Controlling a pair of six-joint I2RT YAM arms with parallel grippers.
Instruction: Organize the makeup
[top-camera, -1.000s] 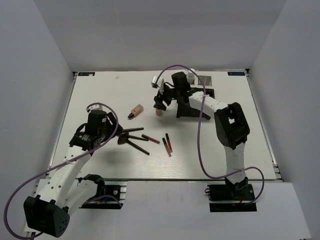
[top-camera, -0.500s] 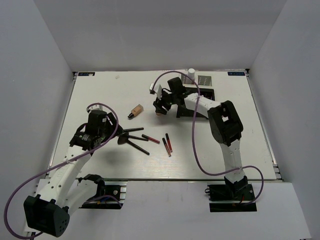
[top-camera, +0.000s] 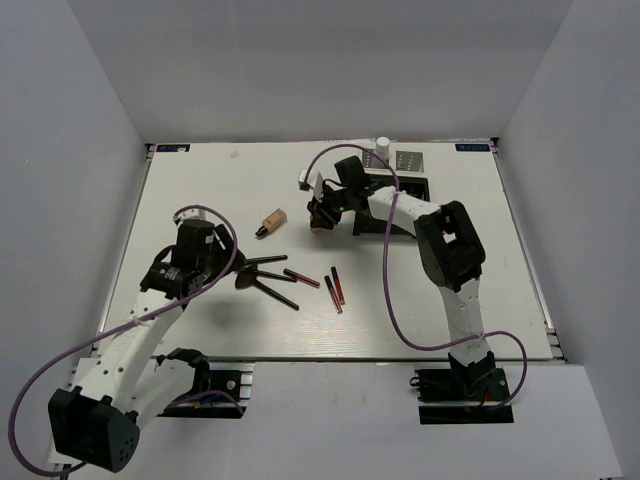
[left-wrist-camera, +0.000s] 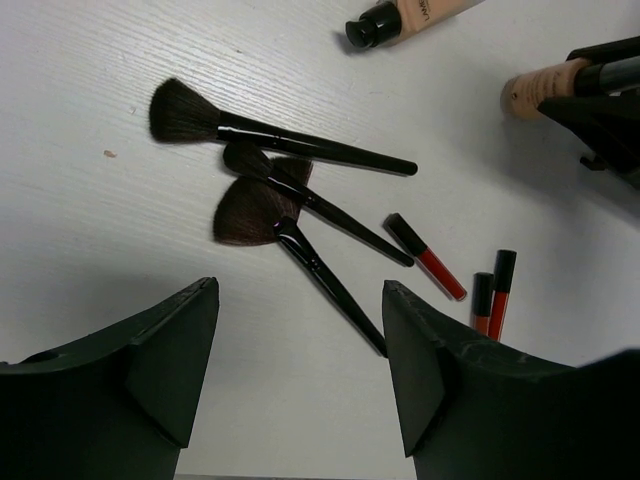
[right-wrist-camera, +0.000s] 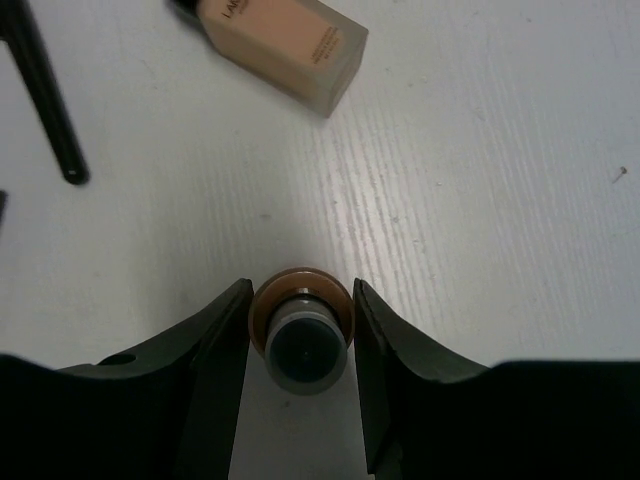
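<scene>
My right gripper (top-camera: 318, 218) is shut on a tan bottle with a dark cap (right-wrist-camera: 300, 338), upright at the table's surface left of the black box; whether it touches the table I cannot tell. A second tan bottle (top-camera: 270, 222) lies on its side to the left, also in the right wrist view (right-wrist-camera: 285, 45). Three black brushes (left-wrist-camera: 280, 190) and three thin red-black pencils (left-wrist-camera: 430, 262) lie mid-table. My left gripper (left-wrist-camera: 300, 300) is open and empty, just left of the brushes (top-camera: 265, 275). A white bottle (top-camera: 383, 146) stands at the back edge.
The black compartment box (top-camera: 418, 186) sits at the back right, partly hidden by my right arm. A small grey panel (top-camera: 411, 160) lies behind it. White walls close in the table on three sides.
My right arm has moved down and its gripper has closed on the tan bottle. The left arm has barely moved.
</scene>
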